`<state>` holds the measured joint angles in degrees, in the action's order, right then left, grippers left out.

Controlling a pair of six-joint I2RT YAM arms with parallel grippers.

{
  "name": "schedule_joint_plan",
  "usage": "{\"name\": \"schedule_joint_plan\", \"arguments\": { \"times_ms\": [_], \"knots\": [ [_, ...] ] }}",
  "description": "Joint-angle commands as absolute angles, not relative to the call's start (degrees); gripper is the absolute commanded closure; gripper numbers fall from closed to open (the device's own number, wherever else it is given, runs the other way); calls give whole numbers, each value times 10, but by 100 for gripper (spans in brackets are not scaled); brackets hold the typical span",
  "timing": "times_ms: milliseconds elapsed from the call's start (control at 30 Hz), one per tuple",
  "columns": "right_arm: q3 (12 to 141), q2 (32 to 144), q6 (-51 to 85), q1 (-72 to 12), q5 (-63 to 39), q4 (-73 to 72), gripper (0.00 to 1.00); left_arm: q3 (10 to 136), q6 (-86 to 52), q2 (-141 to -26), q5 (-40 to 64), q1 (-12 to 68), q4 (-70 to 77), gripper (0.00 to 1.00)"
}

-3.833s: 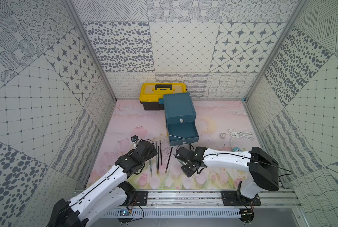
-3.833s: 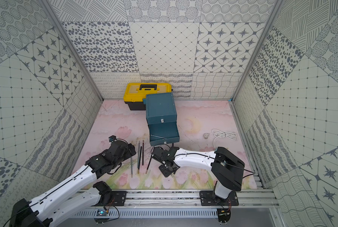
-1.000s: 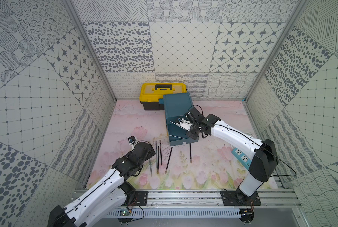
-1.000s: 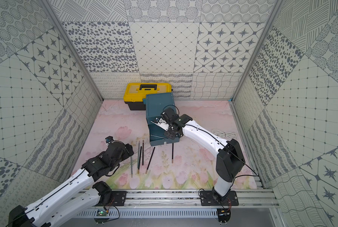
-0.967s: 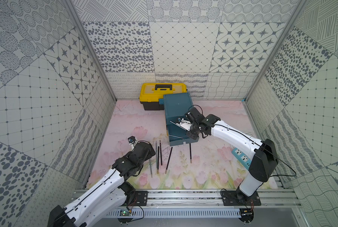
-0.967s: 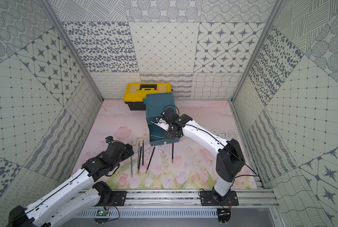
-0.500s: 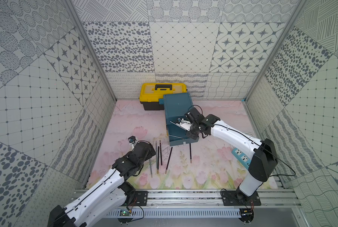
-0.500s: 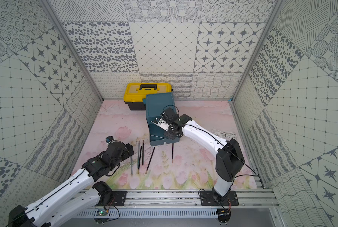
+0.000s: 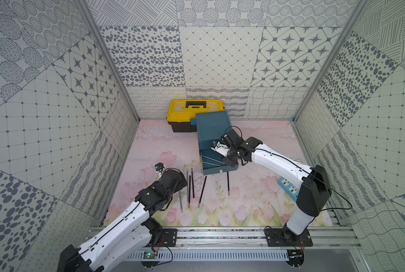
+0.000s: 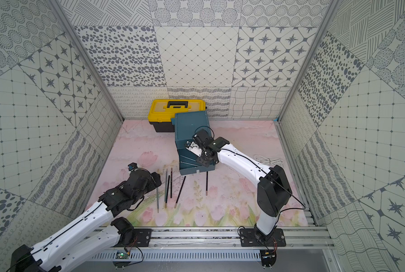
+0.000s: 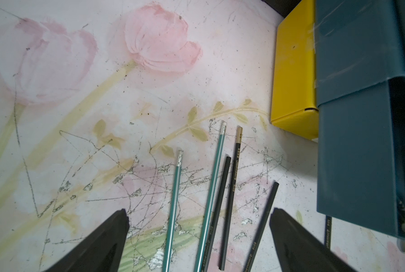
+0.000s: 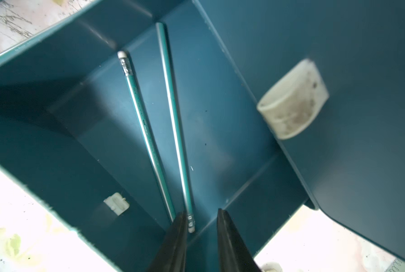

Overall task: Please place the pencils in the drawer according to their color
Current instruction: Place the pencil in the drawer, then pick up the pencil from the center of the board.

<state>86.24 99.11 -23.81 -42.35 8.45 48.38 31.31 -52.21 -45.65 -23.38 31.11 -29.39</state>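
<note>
Teal plastic drawer [image 12: 220, 117] holds two green-striped pencils [image 12: 175, 124], we count six loose pencils [image 9: 202, 192] outside; right gripper [image 12: 201, 213] barely parted, left gripper [image 11: 199, 212] spread wide.

My right claw [image 12: 201, 212] hovers above the pulled-out drawer [image 12: 55, 153] of the cabinet [image 9: 212, 127]. Its walls are below my fingers, two green pencils [image 12: 147, 134] lie along its floor beneath me, and the drawer front above, with its white tab [image 12: 293, 99], overhangs. Just behind the cabinet stands the yellow toolbox [image 9: 194, 109]. In front of the cabinet, loose pencils [image 9: 193, 186] lie between the wide-spread fingers of my left claw [image 11: 199, 212]. From the cabinet toward the power strip [image 9: 288, 187] the mat [image 9: 255, 141] lies bare.
</note>
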Motion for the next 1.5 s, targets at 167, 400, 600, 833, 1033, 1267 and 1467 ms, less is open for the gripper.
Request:
{"name": "schedule_joint_plan", "arguments": {
  "times_ms": [167,400,600,833,1033,1267,1467],
  "knots": [
    [875,980,-218,-422,88,462,71,326,-504,-478,-213,308,-293,1],
    [878,940,-161,-421,81,459,60,349,-498,-515,-198,308,-336,3],
    [837,885,-95,-420,91,434,44,372,-492,-558,-178,308,-384,5],
    [798,839,-5,-417,100,425,23,400,-481,-618,-158,307,-421,11],
    [749,798,68,-417,137,403,14,406,-480,-660,-141,306,-428,22],
    [669,736,133,-403,202,365,7,412,-468,-701,-122,305,-434,38],
    [612,676,182,-358,217,340,1,415,-460,-738,-113,303,-433,43]
  ]
}}
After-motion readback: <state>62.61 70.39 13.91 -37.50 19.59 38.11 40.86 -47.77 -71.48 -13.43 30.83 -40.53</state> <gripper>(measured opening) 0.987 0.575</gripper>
